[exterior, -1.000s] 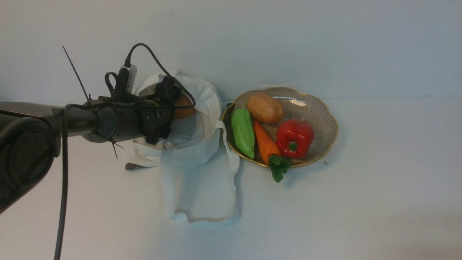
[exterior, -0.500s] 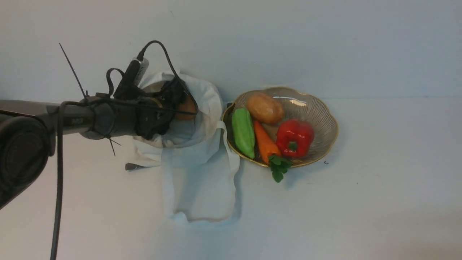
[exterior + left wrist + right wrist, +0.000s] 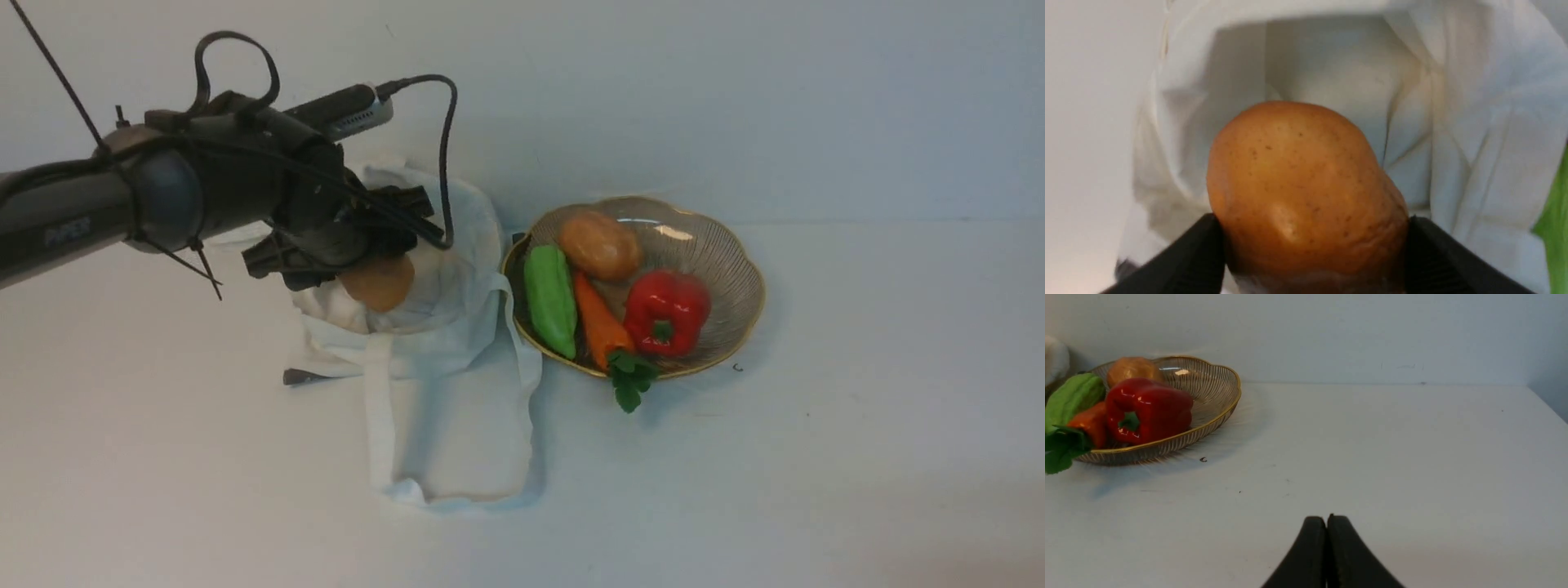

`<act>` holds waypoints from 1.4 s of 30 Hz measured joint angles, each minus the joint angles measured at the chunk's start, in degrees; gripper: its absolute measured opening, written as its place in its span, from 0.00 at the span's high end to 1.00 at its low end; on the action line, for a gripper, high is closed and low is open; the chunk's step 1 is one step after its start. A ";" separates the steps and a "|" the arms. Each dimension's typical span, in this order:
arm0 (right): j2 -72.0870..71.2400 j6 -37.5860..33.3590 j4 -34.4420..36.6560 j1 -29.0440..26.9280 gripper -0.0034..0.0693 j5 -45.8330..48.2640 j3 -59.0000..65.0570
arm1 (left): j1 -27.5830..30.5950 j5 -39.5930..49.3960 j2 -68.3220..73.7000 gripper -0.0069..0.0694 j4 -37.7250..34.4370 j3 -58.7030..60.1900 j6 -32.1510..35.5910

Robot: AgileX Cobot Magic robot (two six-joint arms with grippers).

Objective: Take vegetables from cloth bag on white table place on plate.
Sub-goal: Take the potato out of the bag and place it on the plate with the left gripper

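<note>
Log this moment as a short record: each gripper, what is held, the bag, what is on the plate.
left gripper: closed on the held potato, one finger on each side
potato position: over the open mouth of the cloth bag
right gripper: shut, empty, above the white table
bag: lying on the table, to the left of the plate
plate contents: second potato, green vegetable, carrot, red bell pepper
</note>
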 joint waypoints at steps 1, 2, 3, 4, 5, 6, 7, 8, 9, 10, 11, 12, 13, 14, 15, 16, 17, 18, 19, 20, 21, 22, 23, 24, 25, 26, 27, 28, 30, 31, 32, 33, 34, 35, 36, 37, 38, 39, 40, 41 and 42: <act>0.00 0.00 0.00 0.00 0.97 0.00 0.00 | -0.99 2.16 -1.64 0.25 -0.78 0.05 2.22; 0.00 0.00 0.00 0.00 0.97 0.00 0.00 | -1.76 4.01 -2.64 0.25 -1.50 0.05 4.60; 0.00 0.00 0.00 0.00 0.97 0.00 0.00 | -3.12 5.70 -4.26 0.25 -2.86 0.05 7.85; 0.00 0.00 0.00 0.00 0.97 0.00 0.00 | -4.24 6.33 -5.53 0.25 -4.18 0.05 9.89; 0.00 0.00 0.00 0.00 0.97 0.00 0.00 | -5.36 6.41 -6.38 0.25 -5.25 0.05 12.73; 0.00 0.00 0.00 0.00 0.97 0.00 0.00 | -6.17 6.41 -7.34 0.25 -6.83 -0.08 14.85; 0.00 0.00 0.00 0.00 0.97 0.00 0.00 | -8.00 6.35 -8.34 0.25 -9.91 -1.17 19.74; 0.00 0.00 0.00 0.00 0.97 0.00 0.00 | -9.42 6.27 -8.51 0.25 -12.87 -2.35 23.62; 0.00 0.00 0.00 0.00 0.97 0.00 0.00 | -9.63 6.29 -8.51 0.25 -12.87 -2.62 24.25; 0.00 0.00 0.00 0.00 0.97 0.00 0.00 | -10.99 6.29 -7.90 0.25 -16.79 -5.18 28.53; 0.00 0.00 0.00 0.00 0.97 0.00 0.00 | -11.54 6.42 -7.04 0.25 -19.17 -6.77 30.23; 0.00 0.00 0.00 0.00 0.97 0.00 0.00 | -11.83 6.71 -5.84 0.25 -21.38 -8.96 31.91; 0.00 0.00 0.00 0.00 0.97 0.00 0.00 | -12.11 7.27 -4.39 0.25 -23.32 -11.80 33.69; 0.00 0.00 0.00 0.00 0.97 0.00 0.00 | -12.17 7.62 -2.70 0.25 -24.92 -14.21 35.06; 0.00 0.00 0.00 0.00 0.97 0.00 0.00 | -12.21 7.62 -0.79 0.25 -26.30 -16.16 36.08; 0.00 0.00 0.00 0.00 0.97 0.00 0.00 | -12.21 7.62 -0.79 0.25 -26.30 -16.63 36.29; 0.00 0.00 0.00 0.00 0.97 0.00 0.00 | -12.21 7.62 2.18 0.25 -27.87 -19.95 37.65; 0.00 0.00 0.00 0.00 0.97 0.00 0.00 | -12.21 7.62 3.51 0.25 -28.09 -21.35 38.07; 0.00 0.00 0.00 0.00 0.97 0.00 0.00 | -12.21 6.98 8.06 0.25 -28.62 -25.20 38.89; 0.00 0.00 0.00 0.00 0.97 0.00 0.00 | -12.21 6.82 9.39 0.25 -28.70 -26.31 39.08; 0.00 0.00 0.00 0.00 0.97 0.00 0.00 | -12.21 6.51 10.25 0.25 -28.70 -27.00 39.08; 0.00 0.00 0.00 0.00 0.97 0.00 0.00 | -12.21 5.92 12.69 0.25 -28.70 -28.77 39.20; 0.00 -0.04 0.00 0.00 0.97 0.00 0.00 | -12.21 5.64 15.15 0.25 -28.42 -30.38 39.28; 0.00 -0.04 0.00 0.00 0.97 0.00 0.00 | -12.21 5.62 16.56 0.25 -27.93 -31.12 39.28; 0.00 -0.04 0.00 0.00 0.97 0.00 0.00 | -12.21 5.58 17.66 0.25 -27.14 -31.56 39.28; 0.00 -0.04 0.00 0.00 0.97 0.00 0.00 | -12.21 5.58 17.84 0.25 -26.96 -31.63 39.28; 0.00 -0.04 0.00 0.00 0.97 0.00 0.00 | -12.21 5.58 18.66 0.25 -25.98 -31.71 39.33; 0.00 -0.04 0.00 0.00 0.97 0.00 0.00 | -12.21 5.46 19.29 0.25 -24.79 -31.75 39.32; 0.00 -0.06 0.00 0.00 0.97 0.00 0.00 | -12.21 4.67 20.10 0.25 -22.65 -31.86 39.32; 0.00 -0.11 0.00 0.00 0.97 0.00 0.00 | -12.21 4.24 20.47 0.25 -21.91 -31.93 39.32; 0.00 -0.11 0.00 0.00 0.97 0.00 0.00 | -12.21 3.36 21.03 0.25 -21.01 -31.94 39.32; 0.00 -0.11 0.00 0.00 0.97 0.00 0.00 | -12.21 2.81 21.47 0.25 -20.78 -31.99 39.32; 0.00 -0.11 0.00 0.00 0.97 0.00 0.00 | -12.21 2.34 21.86 0.25 -20.63 -31.99 39.32; 0.00 -0.11 0.00 0.00 0.97 0.00 0.00 | -12.21 1.52 22.55 0.25 -20.56 -31.99 39.32; 0.00 -0.11 0.00 0.00 0.97 0.00 0.00 | -12.21 1.03 22.81 0.25 -20.56 -31.99 39.32; 0.00 -0.11 0.00 0.00 0.97 0.00 0.00 | -12.21 0.22 23.34 0.25 -20.56 -31.99 39.32; 0.00 -0.11 0.00 0.00 0.97 0.00 0.00 | -12.21 -0.29 23.66 0.25 -20.56 -31.99 39.32; 0.00 -0.11 0.00 0.00 0.97 0.00 0.00 | -12.21 -0.99 24.09 0.25 -20.56 -31.99 39.32; 0.00 -0.11 0.00 0.00 0.97 0.00 0.00 | -12.21 -1.77 24.55 0.25 -20.56 -31.99 39.32; 0.00 -0.13 0.00 0.00 0.97 0.00 0.00 | -12.21 -2.32 24.86 0.25 -20.56 -31.99 39.32; 0.00 -0.13 0.00 0.00 0.97 0.00 0.00 | -12.21 -2.58 25.02 0.23 -20.62 -31.99 39.27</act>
